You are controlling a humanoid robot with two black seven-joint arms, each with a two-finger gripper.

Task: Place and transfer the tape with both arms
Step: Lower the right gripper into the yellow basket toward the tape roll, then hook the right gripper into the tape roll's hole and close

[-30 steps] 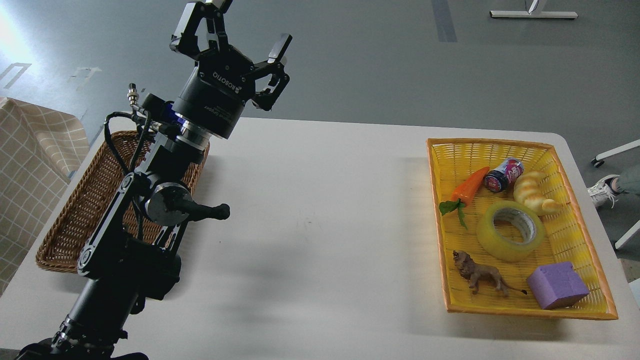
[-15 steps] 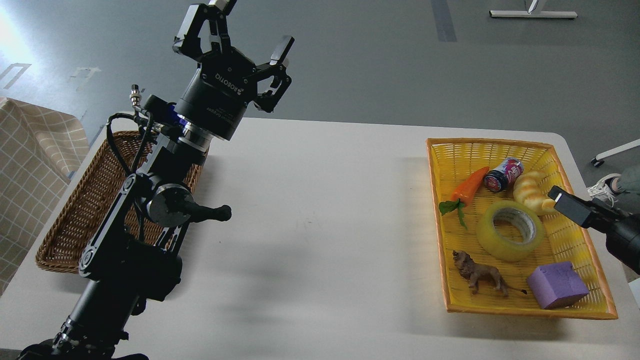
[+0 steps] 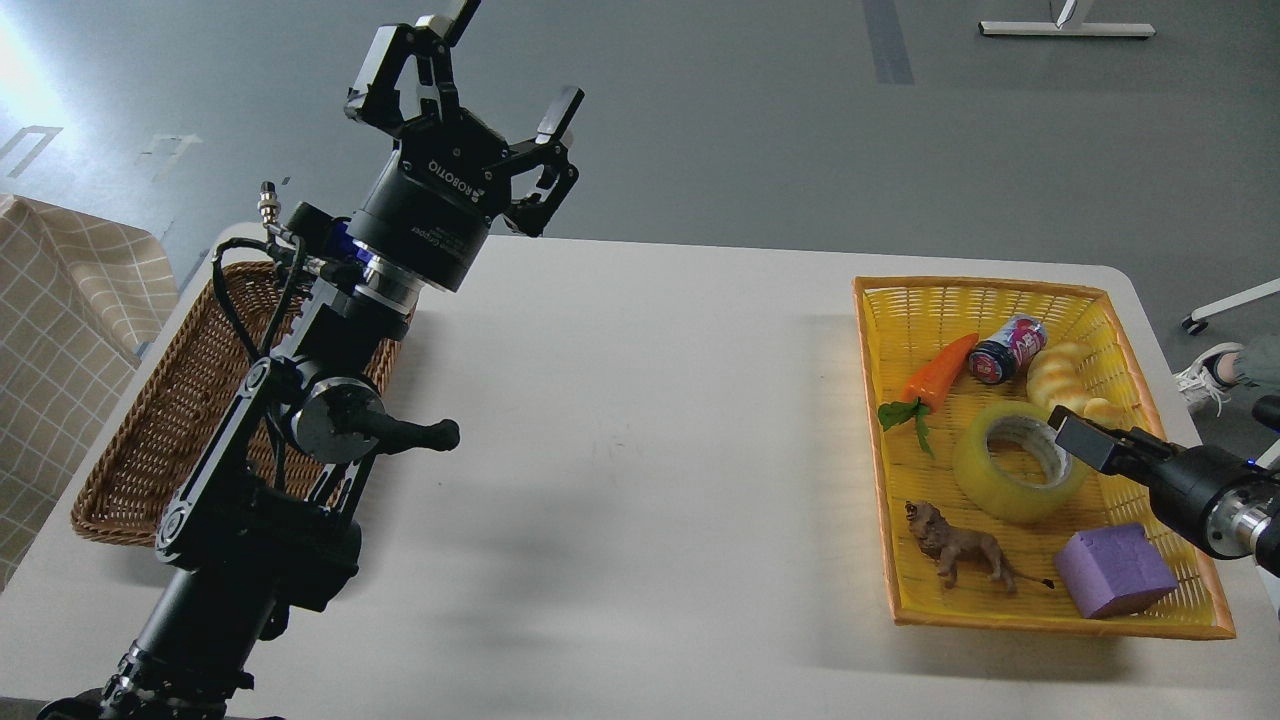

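The tape (image 3: 988, 482), a translucent yellow roll with a grey-white core, lies flat in the yellow basket (image 3: 872, 380) on the right side of the table. My right gripper (image 3: 1085, 440) comes in from the right edge, low over the basket, and its tip is at the roll's right rim. It is seen end-on, so its fingers cannot be told apart. My left gripper (image 3: 505, 65) is open and empty. It is raised high above the table's far left, near the brown basket (image 3: 160, 430).
The yellow basket also holds a toy carrot (image 3: 935, 375), a small can (image 3: 1005, 350), a croissant toy (image 3: 1060, 380), a toy lion (image 3: 960, 550) and a purple block (image 3: 1115, 570). The white table (image 3: 640, 450) lies between the baskets. A checked cloth (image 3: 60, 330) is at far left.
My right arm has come into view from the right and moved left and down to the tape's right rim. My left arm has barely shifted.
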